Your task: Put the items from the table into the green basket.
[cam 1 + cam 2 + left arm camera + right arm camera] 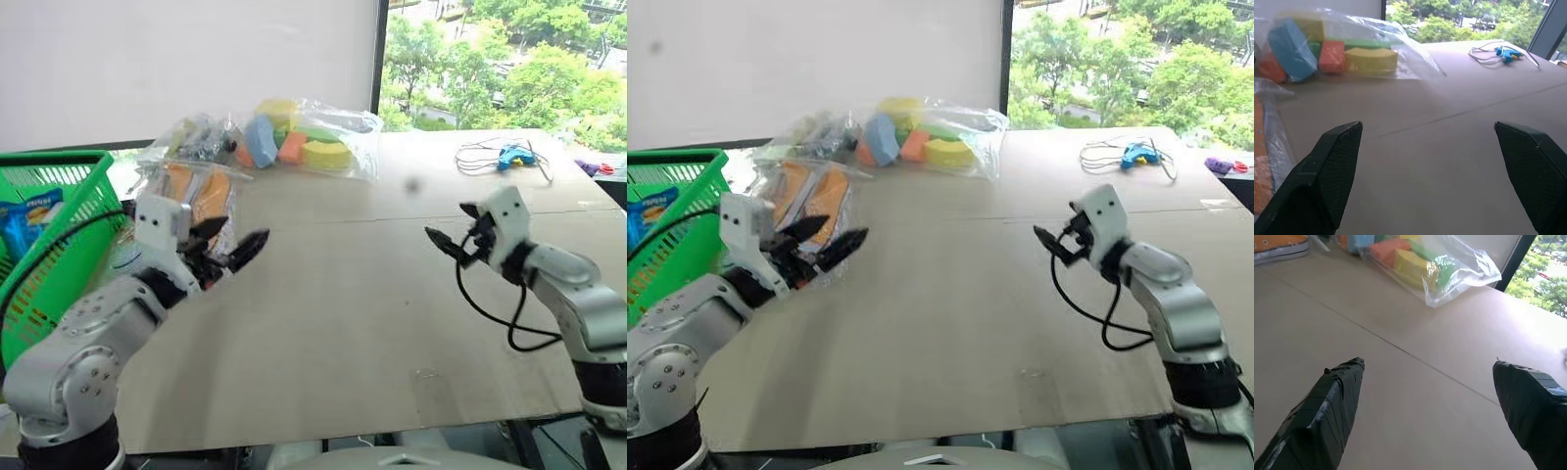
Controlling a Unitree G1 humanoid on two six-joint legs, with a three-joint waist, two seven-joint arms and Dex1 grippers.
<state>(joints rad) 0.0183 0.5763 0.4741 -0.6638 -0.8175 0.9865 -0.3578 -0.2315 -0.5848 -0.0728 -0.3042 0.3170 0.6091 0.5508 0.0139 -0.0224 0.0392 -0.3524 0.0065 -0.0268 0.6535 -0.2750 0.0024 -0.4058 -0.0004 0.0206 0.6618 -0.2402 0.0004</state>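
Sneakers, orange-and-white in a clear bag [191, 196], lie at the table's [343, 323] left edge beside the bright green slotted plastic basket [59, 225]; foam-piece bag [304, 137] sits farther back. Left gripper [227, 247] and right gripper [453, 238] both gape wide, holding nothing. We judge slick wrap may slip or bunch when pinched.
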